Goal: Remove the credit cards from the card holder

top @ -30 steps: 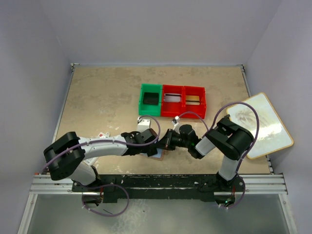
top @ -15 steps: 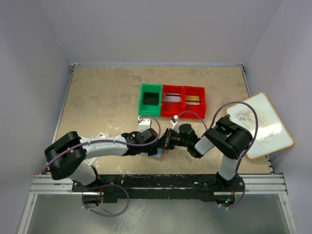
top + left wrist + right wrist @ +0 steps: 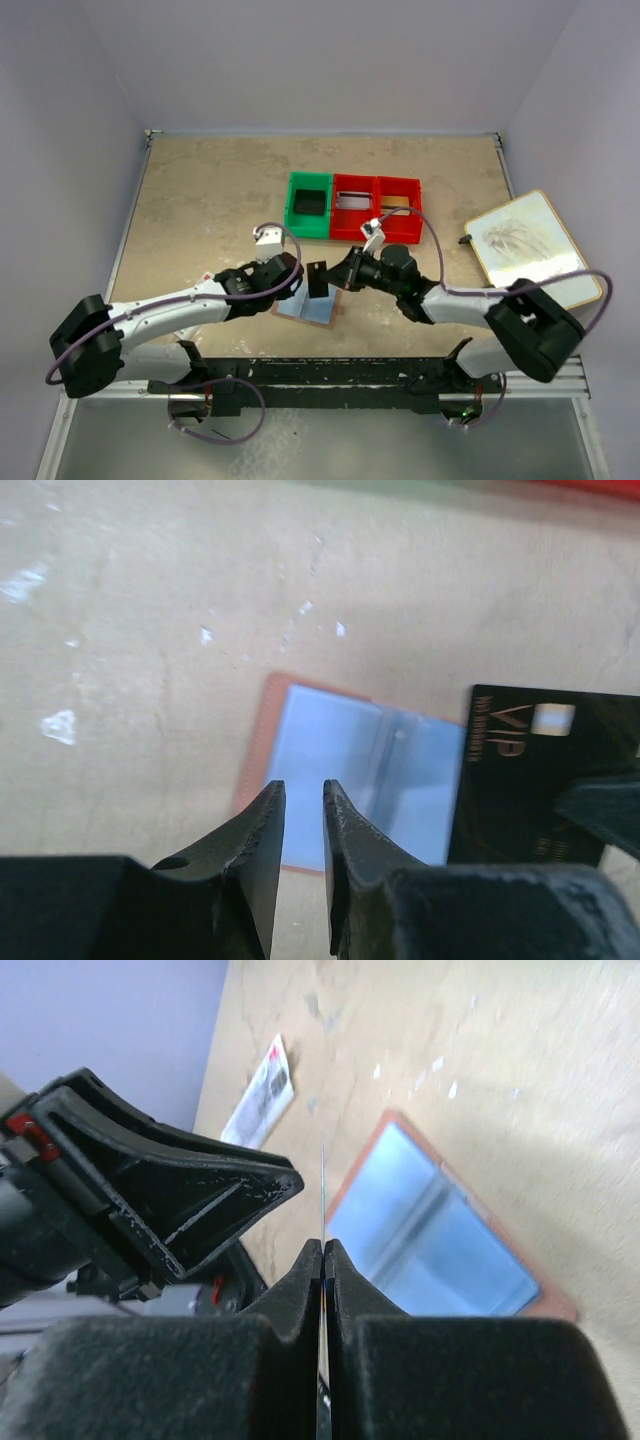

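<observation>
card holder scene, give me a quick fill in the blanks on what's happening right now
1. The card holder lies spread ___, its blue lining facing up.
2. The right claw is shut on a ___ card.
3. In the left wrist view, the print on that card reads ___.
4. The left claw holds ___.

Missing words: open; black; VIP; nothing

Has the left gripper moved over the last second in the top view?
Yes. The left gripper has risen a little, still close to the card holder. Its wrist now sits left of the green bin, not below it.
</observation>
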Controlling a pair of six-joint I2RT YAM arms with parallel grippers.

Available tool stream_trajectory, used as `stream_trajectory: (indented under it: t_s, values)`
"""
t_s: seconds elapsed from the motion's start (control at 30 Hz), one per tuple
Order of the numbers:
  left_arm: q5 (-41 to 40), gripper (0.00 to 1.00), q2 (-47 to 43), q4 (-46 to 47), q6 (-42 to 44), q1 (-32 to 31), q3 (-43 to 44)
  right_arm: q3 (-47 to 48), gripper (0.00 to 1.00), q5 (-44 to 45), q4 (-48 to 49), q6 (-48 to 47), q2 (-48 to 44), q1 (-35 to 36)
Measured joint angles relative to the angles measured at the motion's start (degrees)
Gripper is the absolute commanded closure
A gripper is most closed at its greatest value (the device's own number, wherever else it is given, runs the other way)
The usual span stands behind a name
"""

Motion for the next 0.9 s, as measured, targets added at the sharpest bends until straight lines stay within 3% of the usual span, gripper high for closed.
stream_trajectory:
  t_s: [0.07,0.2,0.33,0.6,0.9]
  values:
    - [-0.4,0.74,-2.3,-1.0,0.6,1.9,0.0,1.4,1.00,3.3,-4.8,-3.7,-4.6,0.0]
    - [0.0,0.45,-5.9,-3.7,3.5,6.4,0.8,2.5,1.00,13.5,-11.3,-12.5,-14.5,0.0]
    - [0.6,0.33,-9.1,-7.8,7.1,12.2,4.6,2.5,1.00,22.0,-12.6,-21.8,-23.3,0.0]
    - [0.6,0.29,-14.4,-14.4,15.3,24.4,10.3,3.7,1.00,33.5,-11.8,-35.2,-26.9,-0.1]
    - [-4.1,0.29,-15.4,-15.7,21.0,25.9,9.8,20.7,1.00,25.9,-13.4,-54.3,-12.1,-0.3]
